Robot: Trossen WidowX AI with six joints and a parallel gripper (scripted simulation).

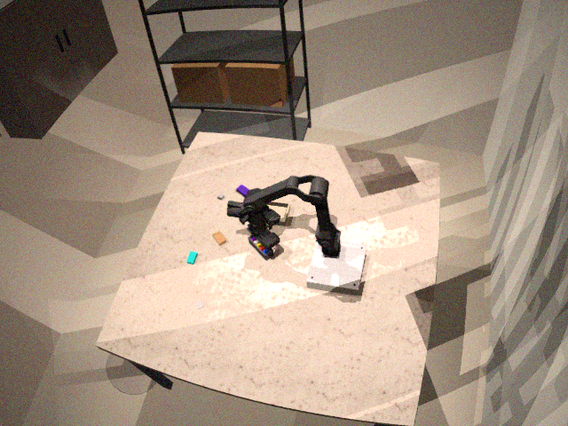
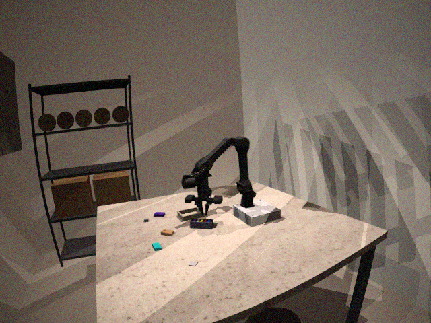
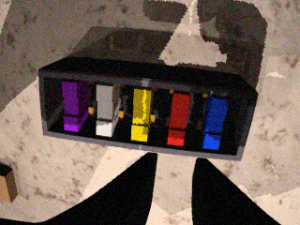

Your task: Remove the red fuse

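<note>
A black fuse block (image 1: 271,251) (image 2: 201,224) (image 3: 144,70) lies on the table and holds a row of upright fuses: purple, white, yellow, red and blue. The red fuse (image 3: 179,119) sits in its slot, second from the right in the wrist view, between the yellow fuse and the blue one. My gripper (image 1: 262,236) (image 2: 204,211) (image 3: 175,165) hangs a little above the block and points down. Its fingers stand a small gap apart, with nothing between them. The tan tray (image 1: 286,212) (image 2: 181,217) stands just beyond the block and is partly hidden by the arm in the top view.
A purple block (image 1: 241,188) (image 2: 159,214), an orange block (image 1: 219,238) (image 2: 167,232) (image 3: 7,182), a teal block (image 1: 192,256) (image 2: 156,246), a small grey piece (image 1: 220,196) and a white tile (image 1: 199,304) (image 2: 192,263) lie around. The arm's white base (image 1: 336,272) (image 2: 255,212) stands right of the block.
</note>
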